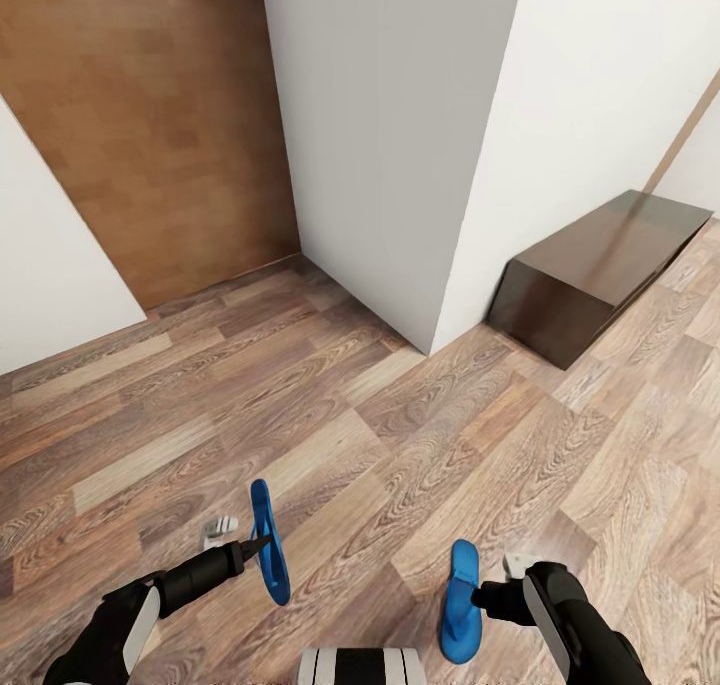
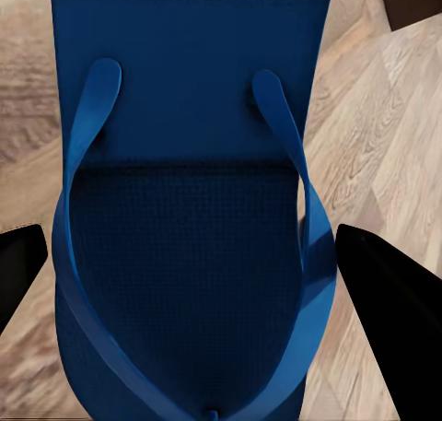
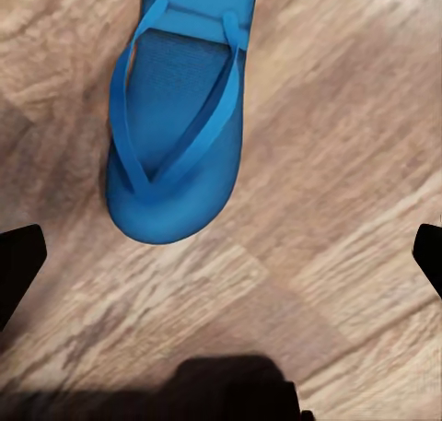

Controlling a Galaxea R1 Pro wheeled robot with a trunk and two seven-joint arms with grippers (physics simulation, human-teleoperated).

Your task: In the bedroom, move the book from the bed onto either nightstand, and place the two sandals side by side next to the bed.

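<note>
Left claw (image 1: pixel 258 543): clamped on the edge of a bright blue rubber flip-flop (image 1: pixel 268 540), carried on edge above the brown wood-plank floor (image 1: pixel 400 445).
Right claw (image 1: pixel 478 595): open and empty, the second bright blue flip-flop (image 1: pixel 460 605) flat on the floor beside it; in the right wrist view the sole (image 3: pixel 180 117) lies just ahead of the black fingertips (image 3: pixel 18 264).
Handling: light and bendy, I'd judge; pinch the sole's rim, not the thin thong straps (image 2: pixel 83 191).
Beyond: low dark-brown plain cabinet (image 1: pixel 600 270) against the white wall (image 1: pixel 400 115), well ahead of the right claw.
</note>
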